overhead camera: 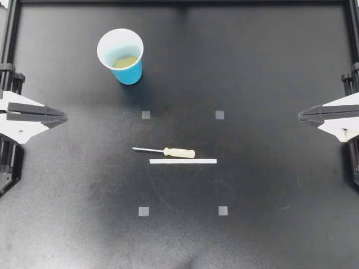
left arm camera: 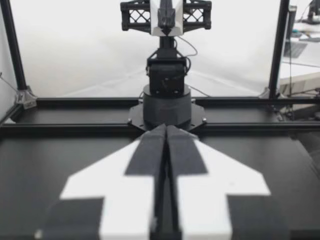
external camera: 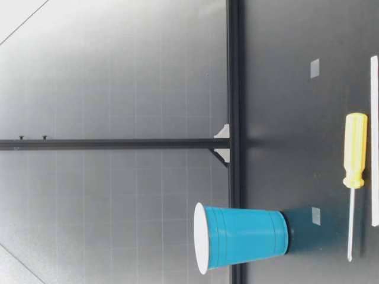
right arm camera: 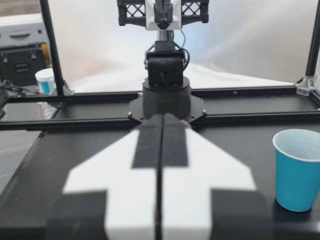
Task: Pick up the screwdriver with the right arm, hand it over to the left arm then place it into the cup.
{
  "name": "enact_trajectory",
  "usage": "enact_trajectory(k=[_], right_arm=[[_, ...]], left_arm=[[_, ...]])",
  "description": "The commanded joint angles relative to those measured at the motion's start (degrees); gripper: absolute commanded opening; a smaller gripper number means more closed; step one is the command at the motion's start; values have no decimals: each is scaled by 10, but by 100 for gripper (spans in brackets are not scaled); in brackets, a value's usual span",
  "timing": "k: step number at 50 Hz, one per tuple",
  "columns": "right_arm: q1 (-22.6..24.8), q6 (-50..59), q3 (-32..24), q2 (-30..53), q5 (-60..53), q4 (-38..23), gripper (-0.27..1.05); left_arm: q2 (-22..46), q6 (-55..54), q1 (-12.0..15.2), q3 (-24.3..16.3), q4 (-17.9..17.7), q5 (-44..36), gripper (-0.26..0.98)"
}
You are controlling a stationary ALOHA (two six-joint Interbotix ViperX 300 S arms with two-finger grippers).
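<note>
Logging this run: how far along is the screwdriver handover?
Nothing looks done yet. The screwdriver lies on the table beside a white strip. Nothing is in hand: my right gripper and left gripper sit shut at the table's sides. Left: the pickup, the handover and the drop into the upright cup.

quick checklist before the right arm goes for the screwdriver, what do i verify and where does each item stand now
1. Screwdriver lying free on the table, beside the white strip: ok.
2. Right pincer open for the grab: not ok, it is shut.
3. Way from the right pincer to the screwdriver's yellow handle unblocked: ok.
4. Cup upright, mouth up: ok.
5. Cup empty inside: cannot tell, a yellowish patch shows at its bottom.
6. Left pincer out of the way at its own side: ok, shut and holding nothing.
</note>
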Motion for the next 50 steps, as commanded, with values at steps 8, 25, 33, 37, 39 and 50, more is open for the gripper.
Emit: enact_trajectory(k=[8, 25, 33, 37, 39, 50], right_arm=[[-2, 8, -23, 38, -40, 2, 4], [-3, 17, -165, 301, 1, 14, 4], [-16, 16, -268, 413, 131, 14, 6], [-26, 15, -311, 452, 201, 13, 7], [-31, 15, -330, 469, 232, 13, 8], [-38, 13, -411, 553, 345, 11, 22]], left_arm=[[1, 5, -11, 4, -2, -40, 16], [2, 2, -11, 30, -2, -61, 16], [2, 2, -11, 35, -2, -60, 16], [2, 2, -11, 37, -2, -58, 16], [2, 2, -11, 40, -2, -58, 16], [2, 3, -11, 49, -1, -56, 16]])
